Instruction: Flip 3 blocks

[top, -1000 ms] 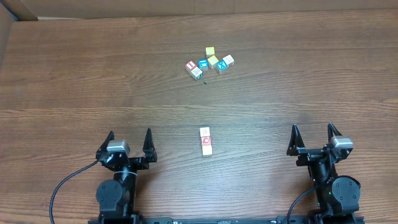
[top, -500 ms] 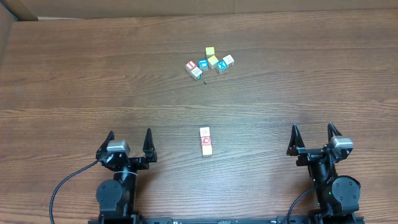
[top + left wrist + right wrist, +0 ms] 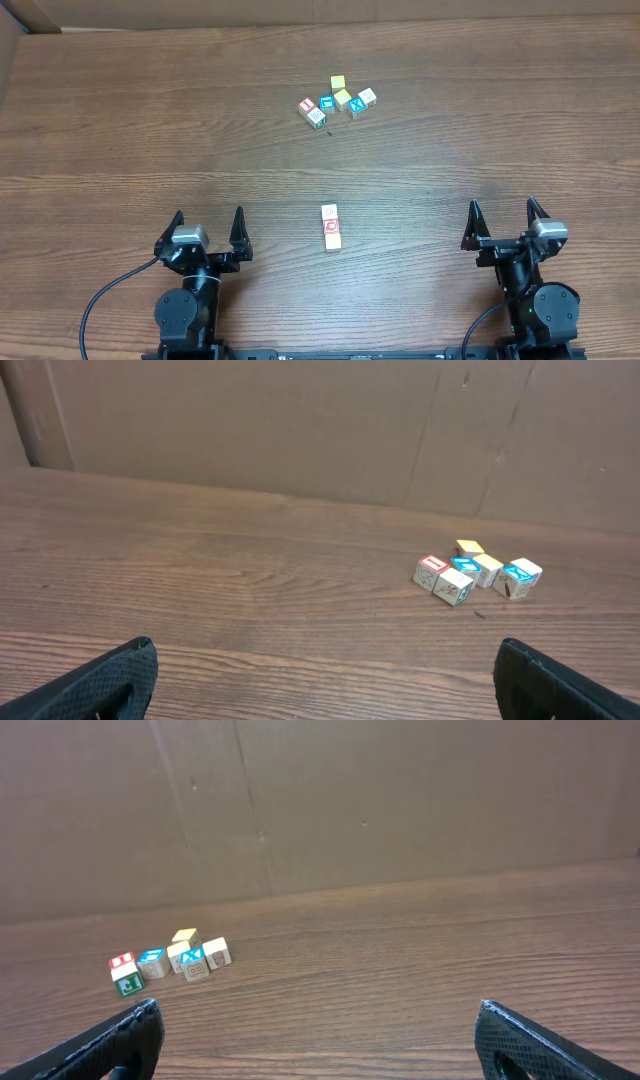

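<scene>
Overhead view of the counter (image 3: pixel 120 120). Left jaws: spread wide, holding nothing, well to the left of the blocks (image 3: pixel 331 228). The blocks: three pale cubes touching in a short row, with red print on the middle one. Cluster of coloured cubes (image 3: pixel 337 101): well beyond the blocks, towards the far edge. Right jaws: spread wide, holding nothing, well to the right of the blocks.
</scene>
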